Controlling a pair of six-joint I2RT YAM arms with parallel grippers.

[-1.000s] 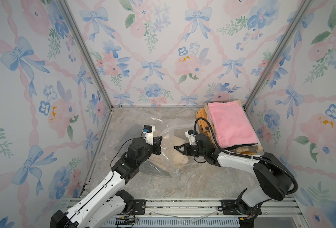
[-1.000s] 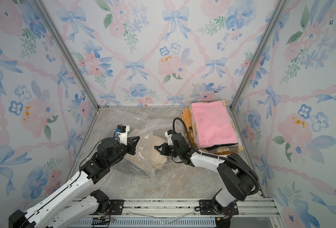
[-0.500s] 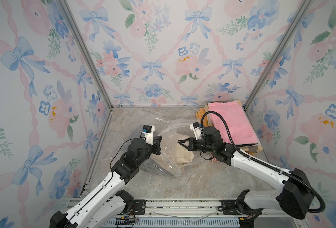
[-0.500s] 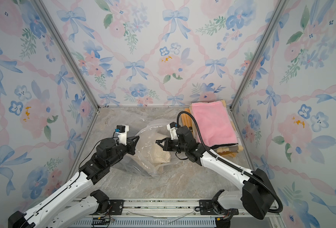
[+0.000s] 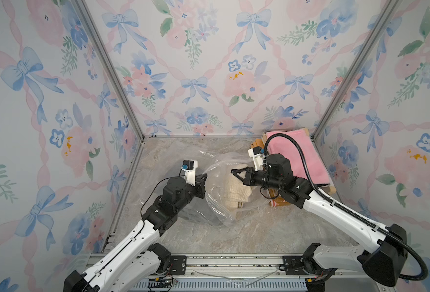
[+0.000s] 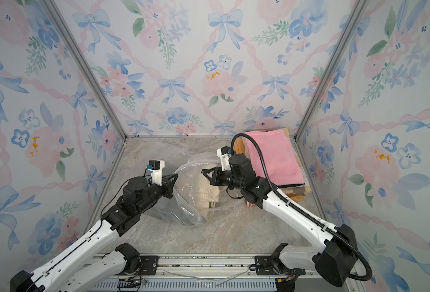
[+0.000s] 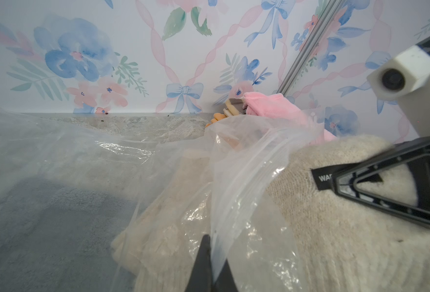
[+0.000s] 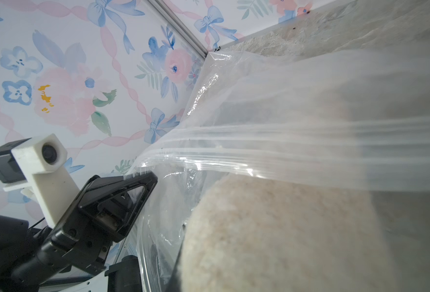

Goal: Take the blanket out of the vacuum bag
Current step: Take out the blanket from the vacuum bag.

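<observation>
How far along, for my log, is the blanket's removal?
Done: the clear crinkly plastic vacuum bag is open at its zip edge. In hand: the left gripper pinches that edge; the right gripper grips the cream knitted blanket, whose top is out of the mouth. Left: its lower folds lie inside.

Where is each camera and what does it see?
Top views: high up, looking down at the table; left arm and right arm show.
Left wrist: on left arm, facing bag and blanket; left claw, right claw show.
Right wrist: on right arm, facing blanket and bag; left claw shows.
Shared: both wrists see bag and blanket.
</observation>
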